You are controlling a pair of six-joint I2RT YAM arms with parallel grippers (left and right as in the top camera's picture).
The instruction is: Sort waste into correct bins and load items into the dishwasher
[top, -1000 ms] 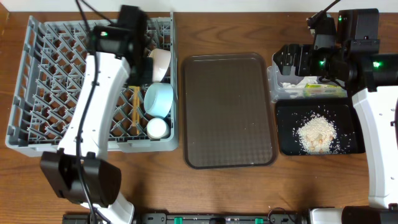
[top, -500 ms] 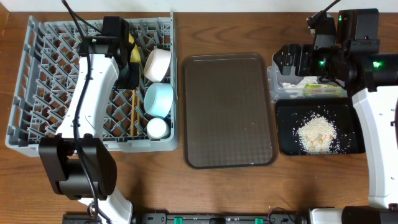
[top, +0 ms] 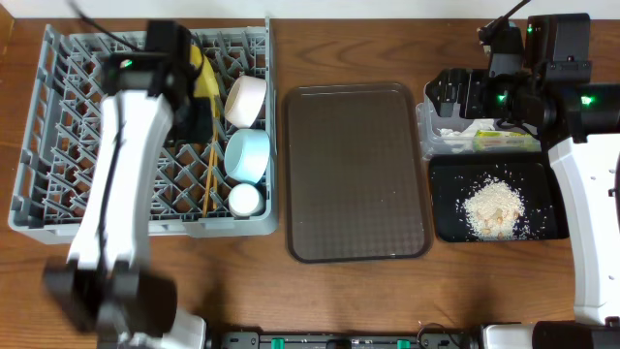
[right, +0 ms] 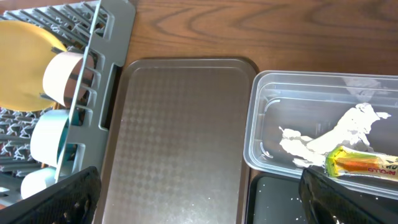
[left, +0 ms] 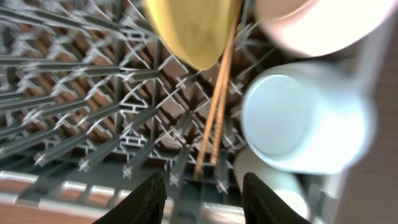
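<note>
In the right part of the grey dish rack point(top: 58, 126): a yellow plate point(top: 201, 70) standing on its edge at the far side, beside it a white bowl point(top: 246, 99), then a light blue bowl point(top: 247, 155) and a small white cup point(top: 244, 200) toward the near edge, both bowls tipped on the side. Just left of the blue bowl, two wooden chopsticks point(top: 210, 174) laid along the grid. Between rack and bins, a flat brown tray point(top: 356, 173).

In the clear tub point(top: 424, 126): crumpled white paper scraps point(right: 323, 138) and a green-yellow wrapper point(right: 364, 165). In the black tray point(top: 446, 194), touching the tub's near side: a heap of rice-like crumbs point(top: 492, 208).

Left gripper point(left: 205, 199) above the rack, jaws partly apart, gripping nothing; chopsticks just ahead of the gap, plate further ahead, blue bowl off to the right. Right gripper point(right: 205, 208) spread fully wide, empty, hovering over the tub's far left corner; paper and wrapper ahead, nearer the right finger.
</note>
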